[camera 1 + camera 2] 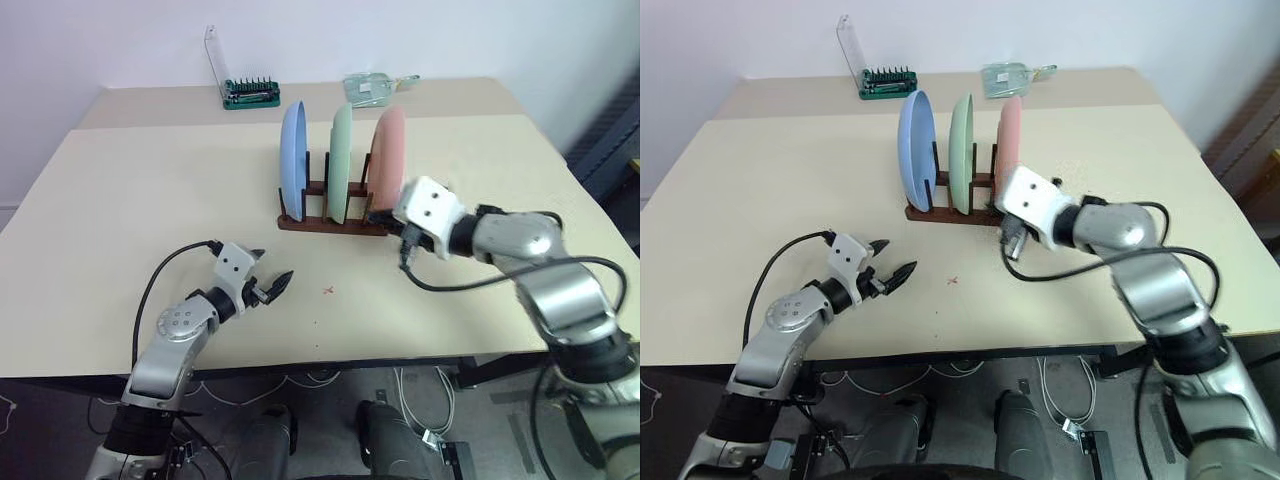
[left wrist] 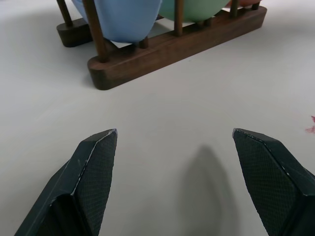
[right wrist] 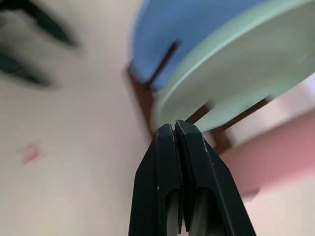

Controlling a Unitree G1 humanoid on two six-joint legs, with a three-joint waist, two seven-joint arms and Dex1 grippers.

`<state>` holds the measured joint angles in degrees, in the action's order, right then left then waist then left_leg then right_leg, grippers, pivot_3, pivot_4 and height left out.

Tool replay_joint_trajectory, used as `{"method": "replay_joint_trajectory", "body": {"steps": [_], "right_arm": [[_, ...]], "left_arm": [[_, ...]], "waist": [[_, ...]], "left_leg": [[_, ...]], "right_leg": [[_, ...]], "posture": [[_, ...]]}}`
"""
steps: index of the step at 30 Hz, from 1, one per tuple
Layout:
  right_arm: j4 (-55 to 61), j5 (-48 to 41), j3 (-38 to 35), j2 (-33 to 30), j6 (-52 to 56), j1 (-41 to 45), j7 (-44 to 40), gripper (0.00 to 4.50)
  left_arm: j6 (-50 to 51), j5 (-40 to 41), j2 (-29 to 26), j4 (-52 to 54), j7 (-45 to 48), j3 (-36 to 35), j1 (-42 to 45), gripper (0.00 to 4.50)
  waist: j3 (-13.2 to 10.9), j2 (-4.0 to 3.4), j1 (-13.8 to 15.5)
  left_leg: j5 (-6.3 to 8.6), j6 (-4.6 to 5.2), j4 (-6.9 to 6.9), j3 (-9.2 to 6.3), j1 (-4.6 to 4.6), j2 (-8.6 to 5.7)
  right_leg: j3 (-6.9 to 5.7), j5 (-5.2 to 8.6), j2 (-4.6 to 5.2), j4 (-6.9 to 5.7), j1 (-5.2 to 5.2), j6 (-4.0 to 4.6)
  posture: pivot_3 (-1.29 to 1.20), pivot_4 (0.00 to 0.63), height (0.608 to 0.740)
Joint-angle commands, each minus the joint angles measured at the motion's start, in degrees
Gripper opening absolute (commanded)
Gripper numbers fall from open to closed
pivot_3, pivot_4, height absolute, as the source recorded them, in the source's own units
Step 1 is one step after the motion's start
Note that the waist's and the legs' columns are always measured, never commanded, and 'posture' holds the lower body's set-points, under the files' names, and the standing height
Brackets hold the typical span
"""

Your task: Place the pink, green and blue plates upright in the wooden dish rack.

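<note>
We see light blue round plate (image 1: 293,158), mint green plate (image 1: 341,163), salmon pink plate (image 1: 387,156) all upright in dark wooden pegged rack (image 1: 330,223) mid-table. Right gripper (image 3: 175,129) pinched together, empty, near pink plate; left gripper (image 1: 272,285) spread, empty, well apart. We judge: withdraw right arm clear, avoid nudging plates.

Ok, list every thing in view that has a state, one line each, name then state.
blue plate: upright in the rack, at its left end.
green plate: upright, middle slot.
pink plate: upright, right end.
wooden dish rack: on the table, holding all three plates.
bit holder: clear lid raised.
left claw: open, empty.
right claw: shut, empty, by the rack's right end.
</note>
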<state>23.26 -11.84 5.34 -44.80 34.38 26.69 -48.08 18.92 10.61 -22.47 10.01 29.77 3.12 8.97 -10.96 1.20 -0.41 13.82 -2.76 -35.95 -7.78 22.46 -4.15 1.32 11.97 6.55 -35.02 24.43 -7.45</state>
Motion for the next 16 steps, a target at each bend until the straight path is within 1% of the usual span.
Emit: {"method": "replay_joint_trajectory", "body": {"steps": [1, 6, 10, 16], "right_arm": [[0.03, -2.39, -7.04, -3.08, -0.48, -4.59, -1.67, 0.05], [-7.48, -2.17, -12.29, -2.23, -5.53, -10.63, -0.07, 0.05], [-10.81, -2.12, -13.17, -1.01, -8.11, -11.75, 1.35, 0.05], [-13.42, -3.36, -13.14, 0.09, -10.47, -11.8, 0.86, 0.05]], "left_arm": [[2.33, -0.07, -0.42, 3.74, -1.04, -0.86, 2.07, 3.88], [6.65, 0.44, -2.54, 6.44, -2.06, -3.59, 2.98, 3.88], [9.6, 1.37, -4.75, 9.69, -1.84, -5.75, 1.3, 3.88], [10.59, 0.64, -4.46, 9.87, -3.64, -6.04, 1.12, 3.88]], "waist": [[0.0, 0.0, -0.02], [0.0, 0.0, -0.4], [0.0, -0.02, -0.4], [-0.01, -0.03, -0.05]], "left_leg": [[0.01, 0.01, -0.02, 0.01, 0.0, 0.0], [0.01, 0.02, -0.02, 0.06, -0.06, 0.03], [0.02, 0.04, -0.01, 0.1, -0.07, 0.03], [0.02, 0.04, -0.08, 0.08, -0.03, 0.01]], "right_leg": [[0.0, 0.0, 0.01, 0.0, -0.01, 0.0], [0.0, 0.01, -0.01, -0.03, -0.03, -0.01], [0.03, 0.01, -0.01, -0.03, -0.02, -0.01], [0.03, 0.01, 0.01, -0.02, -0.04, -0.01]], "posture": [[0.0, 0.15, 0.74], [0.0, 0.15, 0.74], [0.0, 0.15, 0.74], [0.0, 0.15, 0.74]]}}
